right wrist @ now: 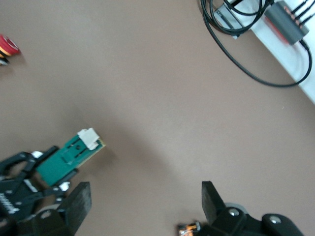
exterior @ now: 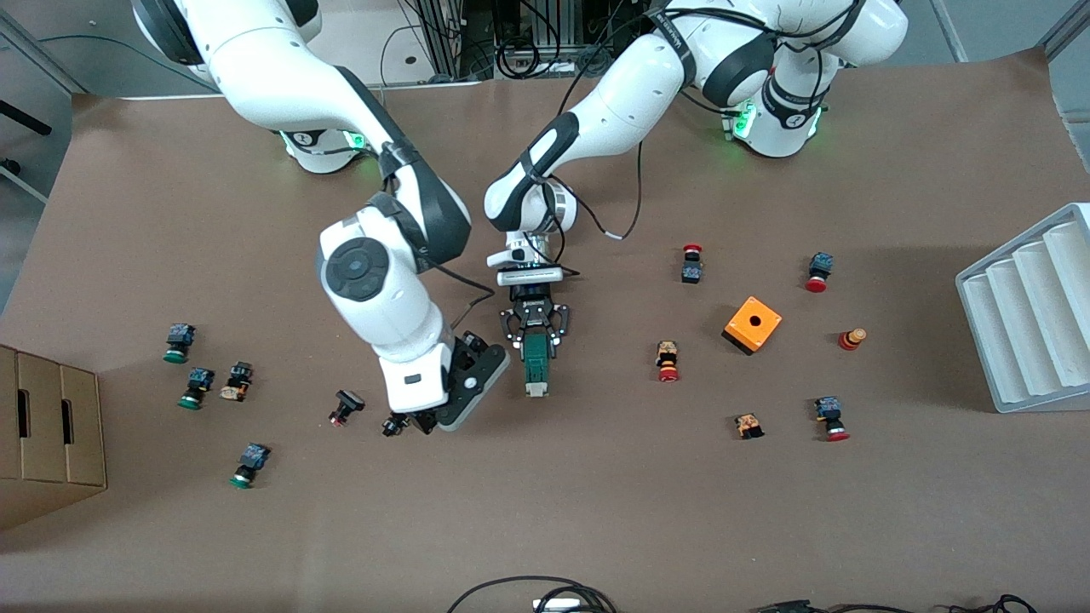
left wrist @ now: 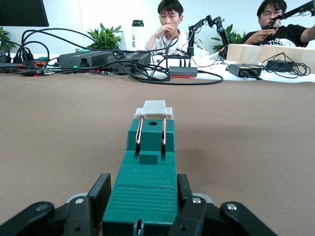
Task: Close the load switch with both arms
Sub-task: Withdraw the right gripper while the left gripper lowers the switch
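The load switch (exterior: pixel 536 366), a narrow dark-green block with a white piece at its end nearer the front camera, lies low at the table's middle. My left gripper (exterior: pixel 535 339) is shut on its other end. In the left wrist view the switch (left wrist: pixel 147 162) sits between both fingers (left wrist: pixel 100 191). My right gripper (exterior: pixel 426 419) is open and empty, high over the table beside the switch, toward the right arm's end. The right wrist view shows its spread jaws (right wrist: pixel 145 206), with the switch (right wrist: pixel 69 156) and the left gripper (right wrist: pixel 24 184) to one side.
A small black button (exterior: pixel 392 424) lies at my right gripper, another (exterior: pixel 345 407) close by. Green buttons (exterior: pixel 197 387) lie toward the right arm's end. Red buttons (exterior: pixel 668 361) and an orange box (exterior: pixel 753 323) lie toward the left arm's end. There is also a cardboard box (exterior: pixel 51 434) and a white rack (exterior: pixel 1030 315).
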Controlling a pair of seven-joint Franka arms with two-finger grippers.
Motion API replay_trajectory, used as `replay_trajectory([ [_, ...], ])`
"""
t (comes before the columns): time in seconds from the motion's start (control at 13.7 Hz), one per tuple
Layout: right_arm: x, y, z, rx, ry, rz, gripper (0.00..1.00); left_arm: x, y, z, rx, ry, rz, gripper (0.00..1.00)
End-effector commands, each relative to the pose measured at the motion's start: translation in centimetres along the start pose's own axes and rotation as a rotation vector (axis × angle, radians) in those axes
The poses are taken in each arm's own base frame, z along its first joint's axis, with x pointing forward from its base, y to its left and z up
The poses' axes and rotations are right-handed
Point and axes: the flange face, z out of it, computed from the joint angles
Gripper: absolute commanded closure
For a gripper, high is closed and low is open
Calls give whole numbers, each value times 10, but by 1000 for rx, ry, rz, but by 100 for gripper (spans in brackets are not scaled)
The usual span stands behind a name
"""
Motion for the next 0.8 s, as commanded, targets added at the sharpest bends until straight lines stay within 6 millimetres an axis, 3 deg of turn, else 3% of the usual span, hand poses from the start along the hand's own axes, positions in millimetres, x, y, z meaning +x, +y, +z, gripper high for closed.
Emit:
replay_trajectory([
  [0.0, -9, 17, -19, 51, 18, 67, 0, 2, 0, -2, -9, 21, -9, 38],
  [0.29, -32, 64, -52, 32, 38, 207, 0, 2, 0, -2, -9, 21, -9, 38],
  [0.73, -120, 153, -117, 55, -117, 401, 0, 2, 0, -2, -9, 21, -8, 38],
])
